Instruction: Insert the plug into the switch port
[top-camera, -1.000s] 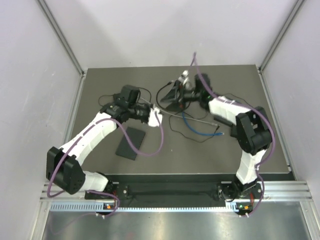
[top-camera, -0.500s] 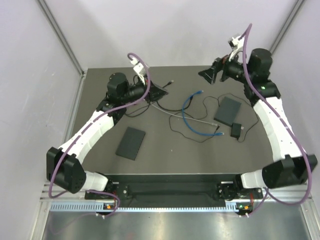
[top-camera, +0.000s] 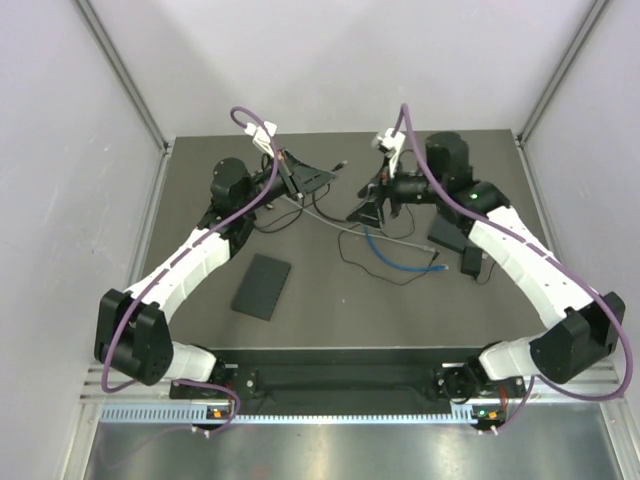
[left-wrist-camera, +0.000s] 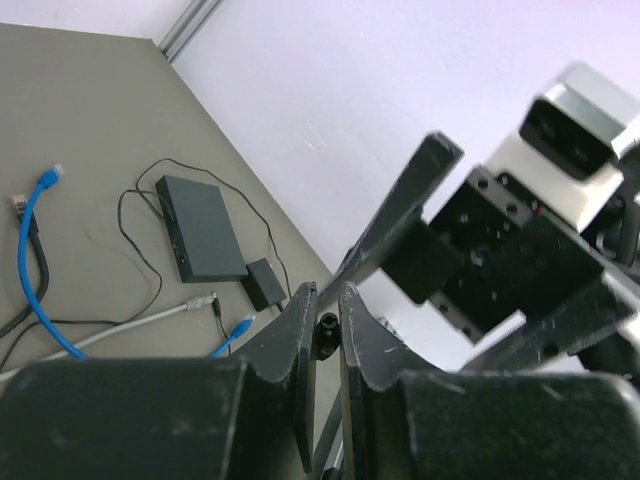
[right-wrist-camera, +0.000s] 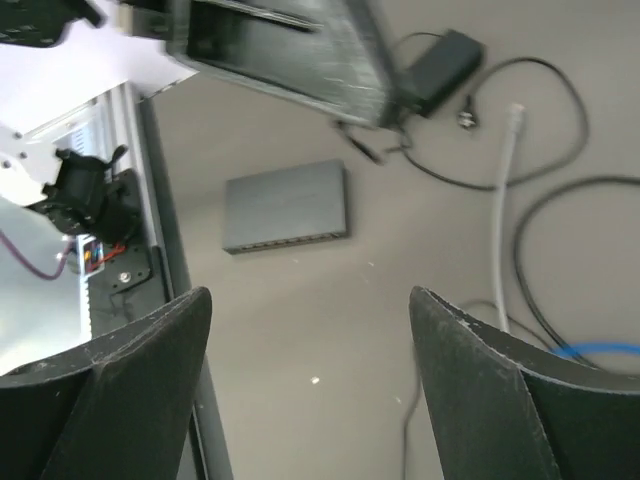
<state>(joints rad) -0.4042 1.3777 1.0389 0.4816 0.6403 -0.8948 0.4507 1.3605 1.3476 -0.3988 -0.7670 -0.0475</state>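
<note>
Switch (top-camera: 443, 232) half hidden under the right arm (top-camera: 512, 252).

two arms (top-camera: 190, 262) (top-camera: 520, 258), two switches (top-camera: 262, 286) (left-wrist-camera: 200, 228), one adapter (top-camera: 471, 262), one blue cable (left-wrist-camera: 24, 262), one grey cable (left-wrist-camera: 140, 322), on one table (top-camera: 340, 310); thin black cords (right-wrist-camera: 583, 108) looped among them, too tangled to count.

Light: falling even and diffuse from overhead | shadows: lying faint on table (top-camera: 340, 310) | walls (top-camera: 330, 70) washing out pale | left gripper (left-wrist-camera: 325, 295) blurring near lens | right wrist view smearing along top.
</note>
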